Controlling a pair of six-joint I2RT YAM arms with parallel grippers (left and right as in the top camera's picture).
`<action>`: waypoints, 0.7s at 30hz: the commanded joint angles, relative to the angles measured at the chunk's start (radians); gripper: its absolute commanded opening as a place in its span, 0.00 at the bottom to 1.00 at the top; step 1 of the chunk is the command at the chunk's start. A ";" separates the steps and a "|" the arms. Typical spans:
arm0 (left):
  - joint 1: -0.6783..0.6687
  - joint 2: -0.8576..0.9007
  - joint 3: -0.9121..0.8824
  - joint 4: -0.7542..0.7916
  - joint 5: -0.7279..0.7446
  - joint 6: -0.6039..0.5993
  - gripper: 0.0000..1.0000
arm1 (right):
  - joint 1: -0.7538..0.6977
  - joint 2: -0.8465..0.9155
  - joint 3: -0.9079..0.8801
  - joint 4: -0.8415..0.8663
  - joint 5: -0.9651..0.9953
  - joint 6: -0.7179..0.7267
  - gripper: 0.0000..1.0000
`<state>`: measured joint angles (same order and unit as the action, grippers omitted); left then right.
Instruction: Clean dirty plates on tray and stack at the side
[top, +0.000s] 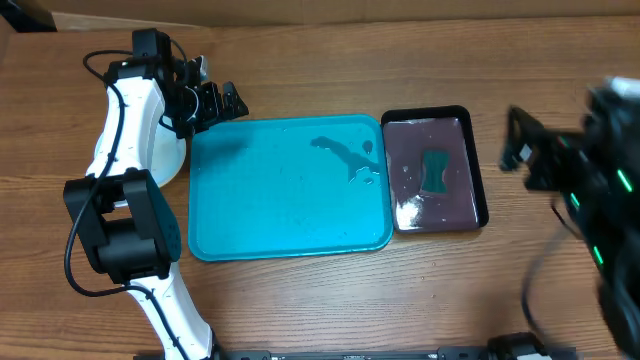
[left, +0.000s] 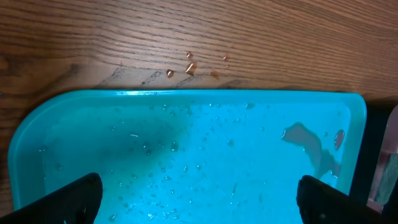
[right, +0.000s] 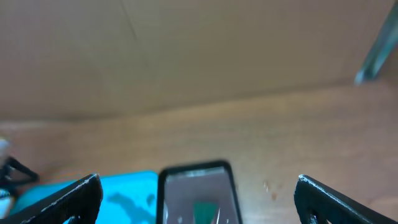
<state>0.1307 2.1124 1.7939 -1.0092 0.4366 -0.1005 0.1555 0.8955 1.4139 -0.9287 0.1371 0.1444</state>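
The tray (top: 290, 215) lies flat mid-tabletop (top: 300, 300), its long axis left to right. A white plate (top: 170, 158) edge shows just beside its left end. The right hand (right: 199, 193) hangs released beyond the right end, and the left hand (top: 218, 103) gapes over the far-left corner.

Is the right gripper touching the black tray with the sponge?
Apart. Overhead shows bare table between the right gripper and the black tray; the wrist view shows that tray far off.
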 joint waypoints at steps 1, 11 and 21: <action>-0.003 0.001 0.023 -0.001 -0.003 0.019 1.00 | 0.017 -0.123 -0.003 -0.007 0.053 -0.030 1.00; -0.003 0.001 0.023 -0.001 -0.003 0.019 1.00 | 0.007 -0.599 -0.491 0.462 -0.012 -0.067 1.00; -0.003 0.001 0.023 -0.001 -0.003 0.019 1.00 | -0.044 -0.879 -1.047 0.975 -0.200 -0.063 1.00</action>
<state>0.1307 2.1124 1.7943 -1.0096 0.4332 -0.1001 0.1299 0.0608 0.4736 0.0017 0.0124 0.0818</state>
